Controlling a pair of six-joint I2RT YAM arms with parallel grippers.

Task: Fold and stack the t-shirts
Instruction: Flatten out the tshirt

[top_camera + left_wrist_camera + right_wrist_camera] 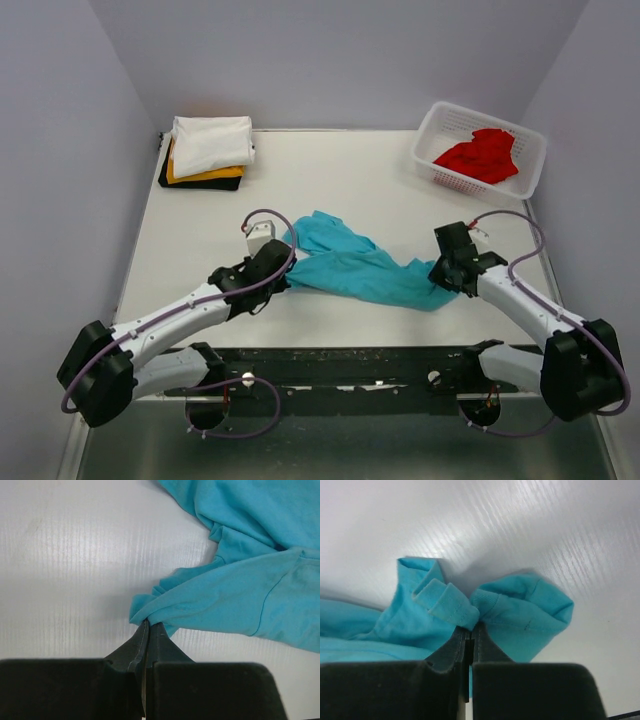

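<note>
Teal t-shirt (360, 268) lies crumpled at frame centre on the table (330, 170), spanning both arms. Left gripper (148, 626) is pinched tight on the shirt's bunched left edge. Right gripper (471, 629) is clamped on a hemmed fold at the right end. White t-shirt (212, 143), yellow-orange t-shirt (205, 176) and black t-shirt (200, 186) sit stacked upper left. Red t-shirt (480, 155) is in the basket (440, 125), upper right.

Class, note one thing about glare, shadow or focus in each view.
Top external: even, soft light; teal t-shirt sharp. Left wrist: streaky glare on the table; near fingers dark, soft. Right wrist: bright glare upper right; shadow behind the shirt.
</note>
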